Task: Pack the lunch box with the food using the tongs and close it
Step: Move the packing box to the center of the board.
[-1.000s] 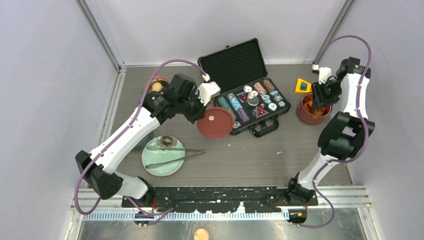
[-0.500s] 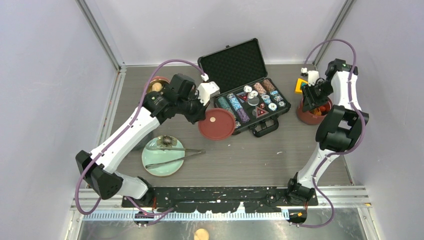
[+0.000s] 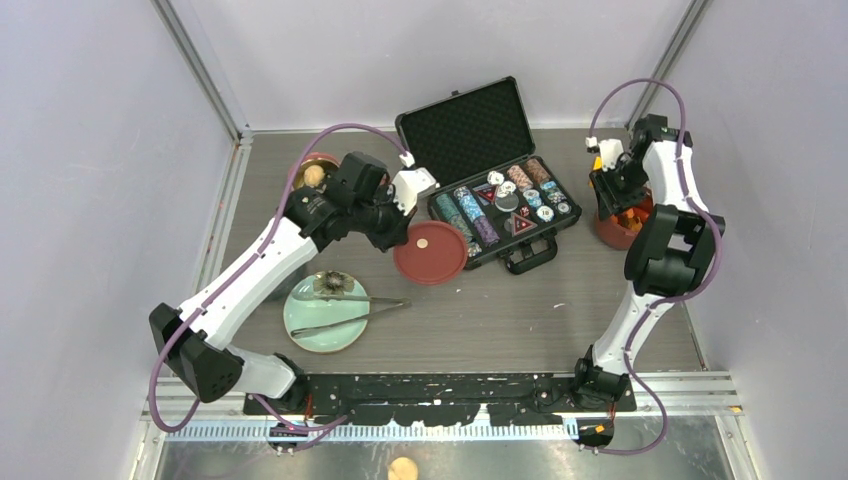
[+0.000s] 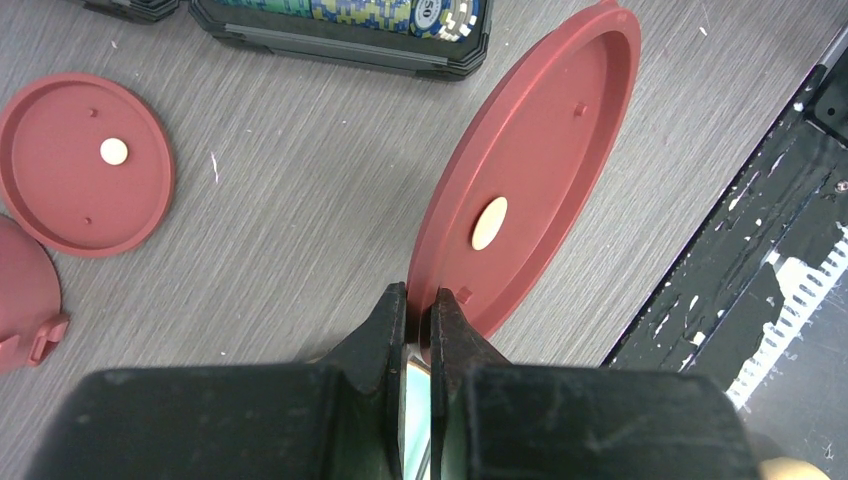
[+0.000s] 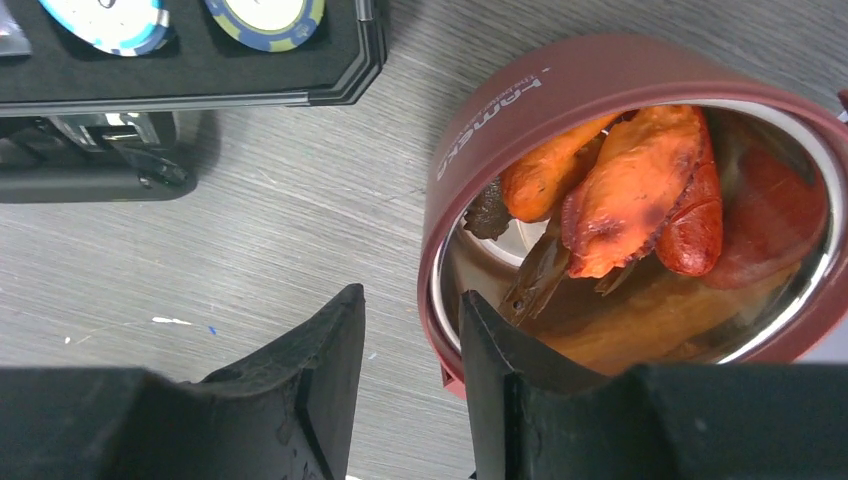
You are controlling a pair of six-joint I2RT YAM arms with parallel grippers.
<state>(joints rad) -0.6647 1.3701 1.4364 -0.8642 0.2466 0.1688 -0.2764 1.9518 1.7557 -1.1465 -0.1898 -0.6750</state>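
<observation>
My left gripper (image 4: pixel 420 300) is shut on the edge of a flat red inner lid (image 4: pixel 530 170) (image 3: pixel 430 252), held tilted above the table beside the case. A second red lid (image 4: pixel 85 165) lies flat on the table. A lunch box tier (image 3: pixel 315 172) at the back left holds a beige bun. At the right, another tier (image 5: pixel 560 90) holds orange-red food (image 5: pixel 630 190). My right gripper (image 5: pixel 410 310) is open astride its near rim, one finger outside and one over the bowl. The tongs (image 3: pixel 350 308) lie across the pale green plate (image 3: pixel 305 325) beside a dark food piece (image 3: pixel 330 282).
An open black case of poker chips (image 3: pixel 490 185) stands at the back centre, between the two arms. The cell's walls close in on both sides. A beige round piece (image 3: pixel 402 468) lies on the metal shelf in front of the arm bases.
My right arm has come down and a little left over the right tier, and its jaws have widened a little. The left arm and its lid have shifted only slightly to the left.
</observation>
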